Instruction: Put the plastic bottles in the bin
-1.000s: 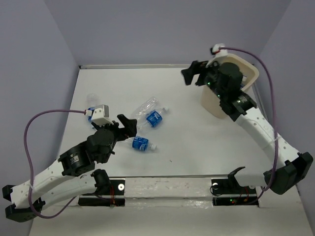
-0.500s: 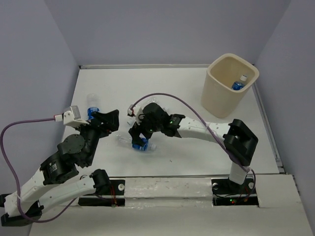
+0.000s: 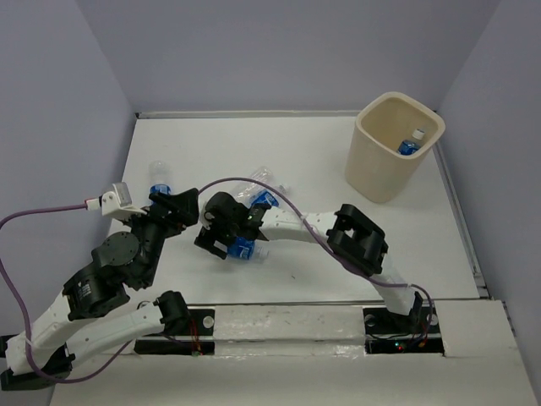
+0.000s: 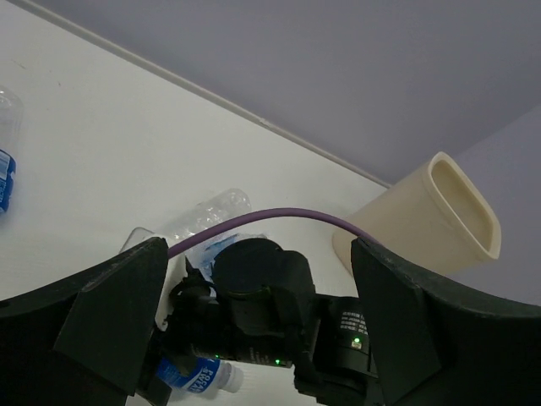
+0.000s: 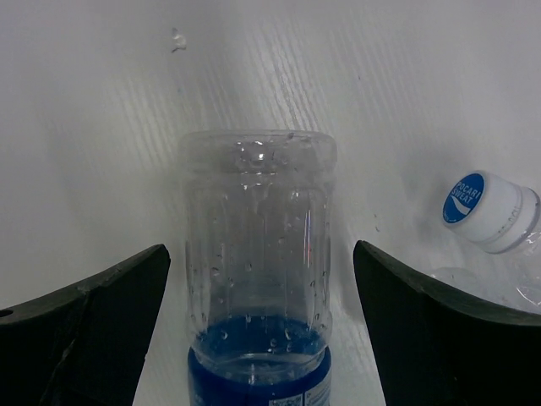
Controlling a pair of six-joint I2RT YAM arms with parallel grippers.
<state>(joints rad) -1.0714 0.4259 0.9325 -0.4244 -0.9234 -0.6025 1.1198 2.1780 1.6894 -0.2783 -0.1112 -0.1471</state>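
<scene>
Having swung away from the bin, where one bottle already lies, the right gripper now sits wide open astride another bottle lying on the tabletop, not yet gripping it, while the left gripper hangs open and empty.

The right arm lies low across the middle of the table, in the way. The right fingers are spread wide around one bottle, with a bare strip on each side. A second bottle lies just beside it. The far side is bare. The bin stands in the far right corner, its top not covered. A third bottle lies near the left fingers.
</scene>
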